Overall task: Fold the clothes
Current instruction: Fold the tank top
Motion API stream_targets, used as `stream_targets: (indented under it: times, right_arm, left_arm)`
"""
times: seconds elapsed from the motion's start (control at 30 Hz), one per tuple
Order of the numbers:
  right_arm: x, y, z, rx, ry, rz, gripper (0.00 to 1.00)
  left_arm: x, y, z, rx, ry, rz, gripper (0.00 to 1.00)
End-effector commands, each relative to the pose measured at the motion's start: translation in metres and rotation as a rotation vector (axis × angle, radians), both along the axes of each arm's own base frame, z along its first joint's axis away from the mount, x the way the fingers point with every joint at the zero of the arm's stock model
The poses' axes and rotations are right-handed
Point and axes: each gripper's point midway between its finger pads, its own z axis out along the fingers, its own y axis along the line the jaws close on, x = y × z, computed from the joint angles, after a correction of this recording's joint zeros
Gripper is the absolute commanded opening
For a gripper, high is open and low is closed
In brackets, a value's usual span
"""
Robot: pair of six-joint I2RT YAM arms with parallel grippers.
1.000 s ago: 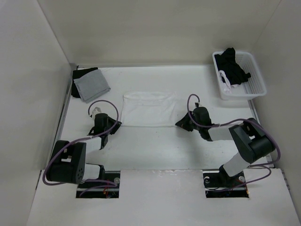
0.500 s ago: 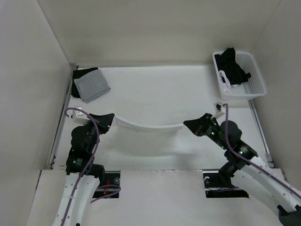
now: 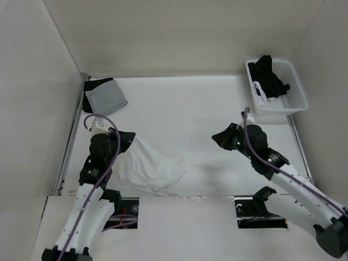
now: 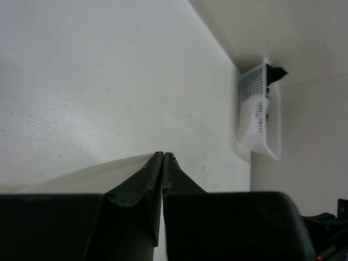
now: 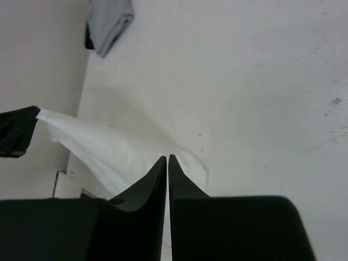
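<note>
The clothes [image 3: 152,168], a thin white garment, hang in a bunched slope from my left gripper [image 3: 129,138] down to the table near the front edge. The left jaws are shut on a corner of the fabric; in the left wrist view their tips [image 4: 163,154] meet with white cloth [image 4: 70,176] trailing off to the left. My right gripper [image 3: 216,137] hovers to the right, apart from the garment. Its jaws [image 5: 167,156] are pressed together with no cloth showing between them. From the right wrist I see the garment [image 5: 103,147] stretching away from the left gripper [image 5: 19,130], with a narrow strap loop [image 5: 204,166] beyond the tips.
A folded grey cloth [image 3: 106,98] lies on a black garment [image 3: 89,87] at the back left corner. A white basket [image 3: 296,92] with black garments [image 3: 269,73] stands at the back right. White walls enclose the table [image 3: 179,109] on three sides.
The garment was lifted and stretched between both grippers; now it hangs from the left one alone, collapsed toward the front left. The right gripper is free of it and has moved slightly back.
</note>
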Motion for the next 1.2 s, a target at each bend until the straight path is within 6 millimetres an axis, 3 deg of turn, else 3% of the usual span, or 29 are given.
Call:
stream_targets:
  times: [0.0, 0.07, 0.2, 0.3, 0.43, 0.6, 0.77, 1.03, 1.17]
  right_arm:
    - [0.037, 0.009, -0.015, 0.023, 0.004, 0.021, 0.07]
    - [0.050, 0.016, -0.030, 0.013, 0.034, 0.024, 0.08]
    - [0.038, 0.045, -0.071, -0.044, 0.116, 0.113, 0.21]
    - [0.016, 0.065, -0.106, -0.080, 0.184, 0.187, 0.30]
    - [-0.006, 0.089, -0.134, -0.058, 0.234, 0.259, 0.42]
    - [-0.013, 0.113, -0.151, -0.001, 0.279, 0.305, 0.45]
    - [-0.013, 0.124, -0.163, 0.046, 0.315, 0.305, 0.43]
    - [-0.016, 0.129, -0.173, 0.070, 0.349, 0.319, 0.26]
    - [-0.018, 0.128, -0.173, 0.071, 0.352, 0.321, 0.30]
  left_arm:
    - [0.035, 0.006, -0.030, 0.023, 0.031, 0.049, 0.01]
    - [0.054, 0.008, -0.045, 0.021, 0.058, 0.071, 0.01]
    - [0.076, 0.011, -0.060, 0.012, 0.085, 0.095, 0.01]
    - [0.076, 0.015, -0.061, 0.022, 0.078, 0.119, 0.01]
    - [0.070, 0.027, -0.067, 0.027, 0.079, 0.146, 0.01]
    - [0.062, 0.032, -0.083, 0.022, 0.105, 0.148, 0.01]
    - [0.059, 0.032, -0.088, 0.020, 0.111, 0.145, 0.01]
    - [0.059, 0.033, -0.089, 0.022, 0.112, 0.146, 0.01]
    - [0.059, 0.034, -0.089, 0.022, 0.114, 0.150, 0.01]
